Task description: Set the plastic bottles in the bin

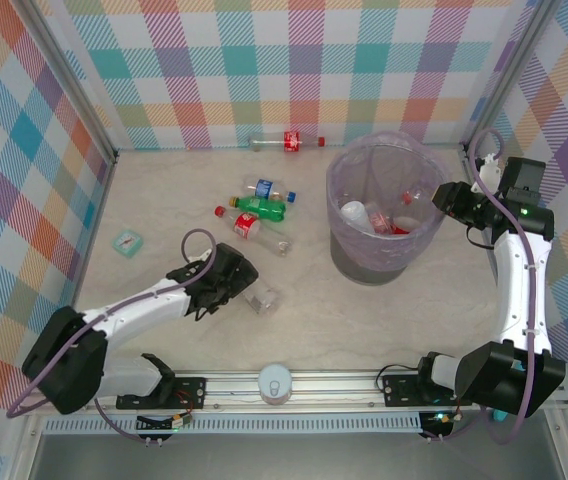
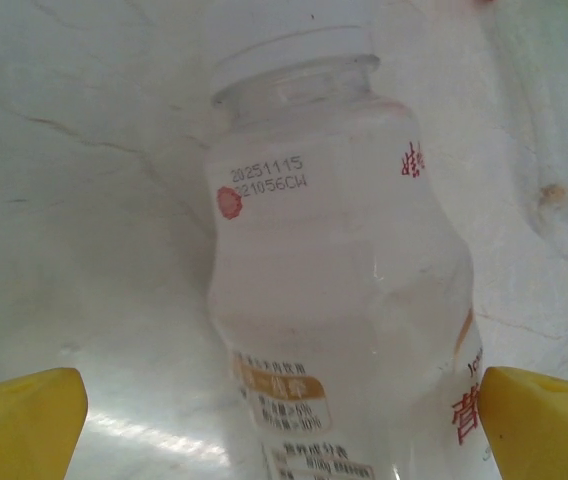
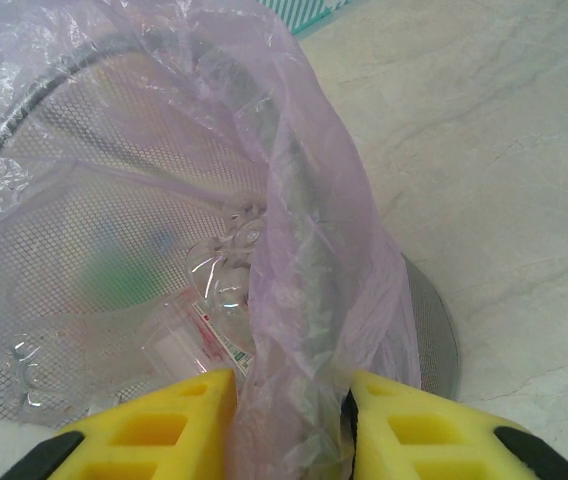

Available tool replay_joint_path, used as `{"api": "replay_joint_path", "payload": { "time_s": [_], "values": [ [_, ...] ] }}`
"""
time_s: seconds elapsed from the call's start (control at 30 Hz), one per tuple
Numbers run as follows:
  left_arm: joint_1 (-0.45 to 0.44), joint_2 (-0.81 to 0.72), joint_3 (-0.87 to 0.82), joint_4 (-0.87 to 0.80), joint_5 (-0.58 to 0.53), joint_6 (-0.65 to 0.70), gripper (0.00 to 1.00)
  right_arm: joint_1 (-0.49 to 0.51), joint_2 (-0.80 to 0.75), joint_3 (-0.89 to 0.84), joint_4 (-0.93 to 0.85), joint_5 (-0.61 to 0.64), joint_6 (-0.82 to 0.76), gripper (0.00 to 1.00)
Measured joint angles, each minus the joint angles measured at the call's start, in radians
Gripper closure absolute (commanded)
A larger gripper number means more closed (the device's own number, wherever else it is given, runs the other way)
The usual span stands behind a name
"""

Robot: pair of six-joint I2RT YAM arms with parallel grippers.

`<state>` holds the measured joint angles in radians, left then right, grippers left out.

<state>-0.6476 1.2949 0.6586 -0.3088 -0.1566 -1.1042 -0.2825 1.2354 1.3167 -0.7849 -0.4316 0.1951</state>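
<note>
A small clear plastic bottle with a white cap (image 2: 339, 300) lies on the pale marbled table (image 1: 314, 330), left of centre and toward the near edge. Its cap lies under the left gripper (image 2: 284, 440). That gripper's yellow fingers (image 2: 19, 425) stand wide apart, one on each side of the bottle's lower body. As far as the wrist view shows, neither touches it. The bottle sits off-centre but within the gap, so the arm looks lined up to close on it and lift.

To the right stands the round grey bin lined with a lavender plastic bag (image 1: 359, 262), with several discarded bottles (image 1: 379, 218) already inside. The right gripper (image 3: 292, 420) is at the bin's right rim. Its fingers are drawn close together with a fold of the bag and the rim between them, so it looks clamped there. That is probably to steady the bin and hold the liner open for the next drop.

Left of the bin, farther from the arms than the white-capped bottle, lie three more:
- a blue-labelled bottle (image 1: 269, 187)
- a green bottle (image 1: 262, 208)
- a red-labelled clear bottle (image 1: 249, 225)

Another red-labelled bottle (image 1: 289, 141) rests against the far wall. A small teal square packet (image 1: 126, 241) lies well apart on the left and is no part of the job.
</note>
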Motion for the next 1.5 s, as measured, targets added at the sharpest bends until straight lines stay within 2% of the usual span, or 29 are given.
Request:
{"api": "replay_joint_path", "payload": {
  "time_s": [0.07, 0.3, 0.6, 0.93, 1.1, 1.33, 1.5],
  "values": [
    [-0.005, 0.044, 0.009, 0.044, 0.008, -0.003, 0.04, 0.000, 0.000, -0.002, 0.002, 0.000, 0.000, 0.66],
    [-0.007, 0.153, 0.027, 0.134, 0.022, -0.006, 0.31, -0.006, -0.001, -0.015, 0.002, 0.000, 0.000, 0.66],
    [-0.017, 0.128, 0.145, 0.111, 0.017, 0.010, 0.46, -0.006, -0.024, -0.024, 0.002, -0.008, -0.001, 0.65],
    [-0.026, 0.048, 0.344, 0.079, 0.014, 0.079, 0.49, -0.005, -0.039, -0.041, 0.002, -0.032, 0.000, 0.65],
    [-0.032, 0.077, 0.551, 0.126, 0.009, 0.164, 0.49, 0.014, -0.042, -0.048, 0.003, -0.034, 0.000, 0.65],
    [-0.073, 0.285, 0.933, 0.295, 0.014, 0.332, 0.49, 0.038, -0.042, -0.059, 0.006, -0.033, 0.000, 0.65],
    [-0.110, 0.511, 1.139, 0.320, 0.086, 0.393, 0.48, 0.045, -0.042, -0.060, 0.006, -0.033, 0.000, 0.65]
  ]
}}
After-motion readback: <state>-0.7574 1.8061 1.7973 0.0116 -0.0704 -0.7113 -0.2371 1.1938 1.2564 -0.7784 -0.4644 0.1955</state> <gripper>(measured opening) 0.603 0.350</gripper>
